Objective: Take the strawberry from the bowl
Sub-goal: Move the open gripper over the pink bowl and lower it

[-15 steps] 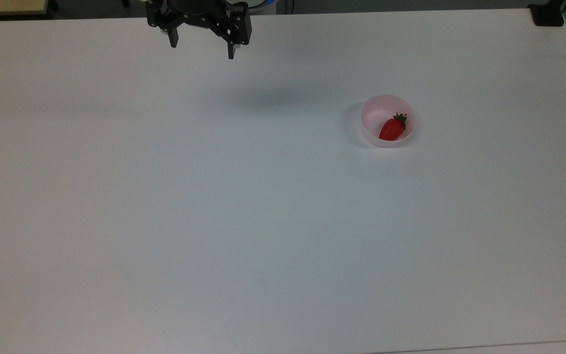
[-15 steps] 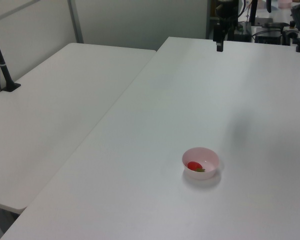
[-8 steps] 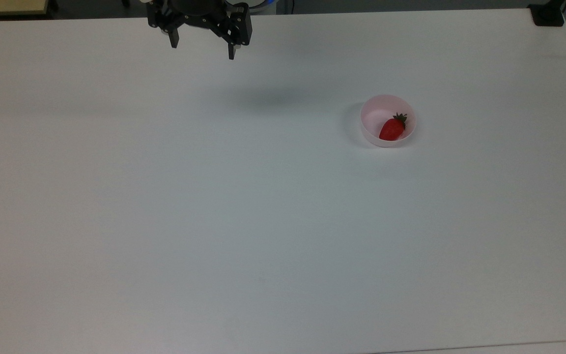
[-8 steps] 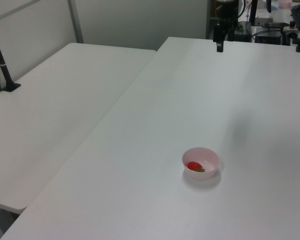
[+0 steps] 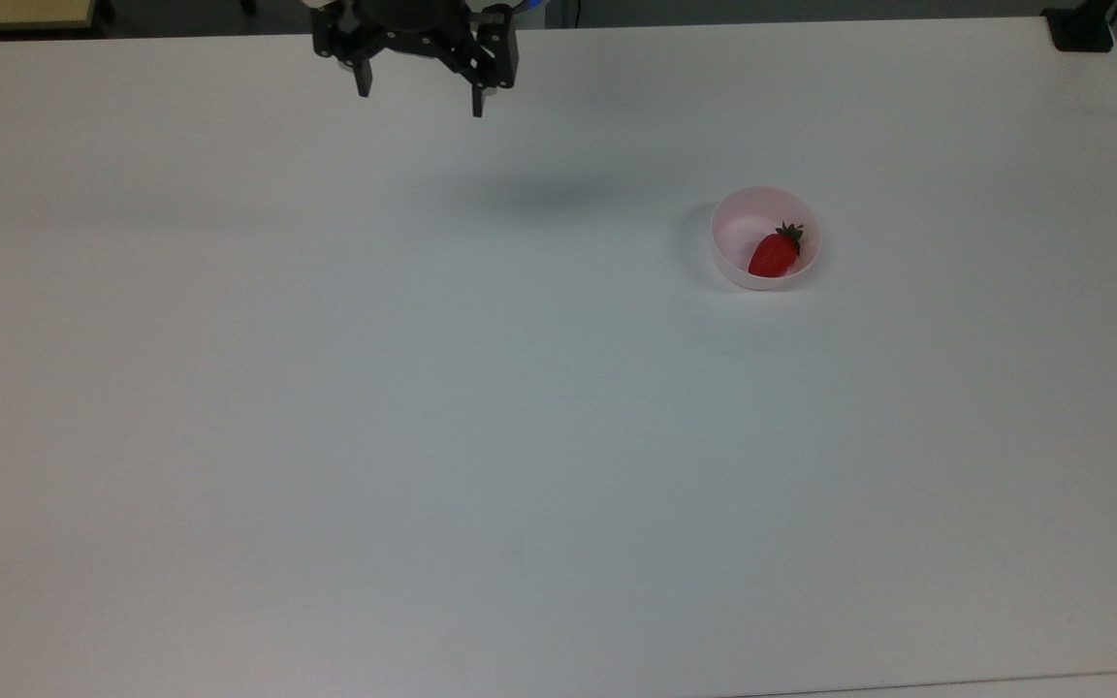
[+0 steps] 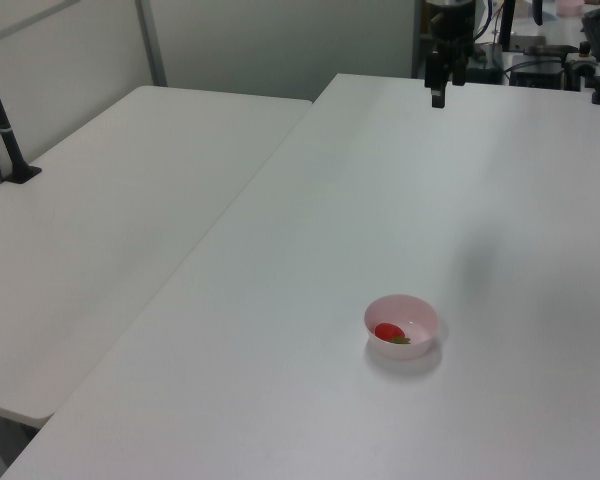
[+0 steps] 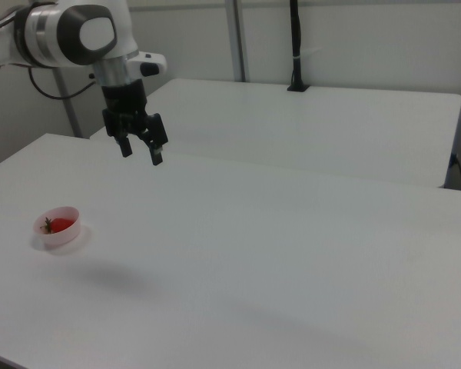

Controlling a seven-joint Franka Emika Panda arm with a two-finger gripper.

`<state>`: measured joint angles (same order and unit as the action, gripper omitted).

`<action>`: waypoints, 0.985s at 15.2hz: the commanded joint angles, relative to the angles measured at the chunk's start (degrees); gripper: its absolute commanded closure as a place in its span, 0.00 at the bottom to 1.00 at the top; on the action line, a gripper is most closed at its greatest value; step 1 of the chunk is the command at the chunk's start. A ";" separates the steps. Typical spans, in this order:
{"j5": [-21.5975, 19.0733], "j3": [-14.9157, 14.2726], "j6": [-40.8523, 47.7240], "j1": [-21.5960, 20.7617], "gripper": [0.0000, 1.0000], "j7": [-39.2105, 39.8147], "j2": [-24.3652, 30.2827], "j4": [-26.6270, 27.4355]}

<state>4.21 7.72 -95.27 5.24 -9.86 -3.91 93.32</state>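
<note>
Top view showed the white table [image 5: 520, 436] as the largest thing present, its surface plain and matte, with the bowl [image 5: 735, 230] as the landmark on it. A second white table [image 6: 120, 230] stood beside the first, to the left view's left of the bowl, and a black post [image 6: 2, 120] rose from partway along its far edge against a pale wall. Cluttered equipment sat beyond the table's far edge in the left view, too indistinct to name.

The white arm [image 7: 69, 34] reached in well away from the bowl and high above the table in the right view. Its gripper [image 5: 420, 95] hung well apart from the bowl, toward the top view's upper left of it, with its 2 black fingers [image 5: 478, 100] spread apart and nothing between them. A soft shadow on the table lay between gripper and bowl.

The bowl itself was small, pale pink and upright. Inside it lay the strawberry [image 5: 773, 255] — tilted on its side, resting against the inner wall on the top view's right, green cap up toward the rim.

Judged from this, the task was barely begun: nothing grasped, the fruit untouched in the bowl. Left to do — travel across to the bowl, descend over the strawberry, close on it and lift it out.
</note>
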 commanded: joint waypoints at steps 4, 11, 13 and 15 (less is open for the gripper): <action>-1.05 -0.16 -0.18 -11.29 0.00 -9.54 -0.13 1.33; -1.14 -0.16 -5.44 -22.28 0.00 -23.17 -6.63 2.56; -1.14 -0.16 -9.13 -24.22 0.01 -27.47 -9.26 3.35; -1.22 -0.16 -12.12 -26.24 0.05 -30.91 -12.33 3.44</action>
<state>3.79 8.37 -102.94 -17.94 -35.52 -12.78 96.01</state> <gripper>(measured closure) 0.004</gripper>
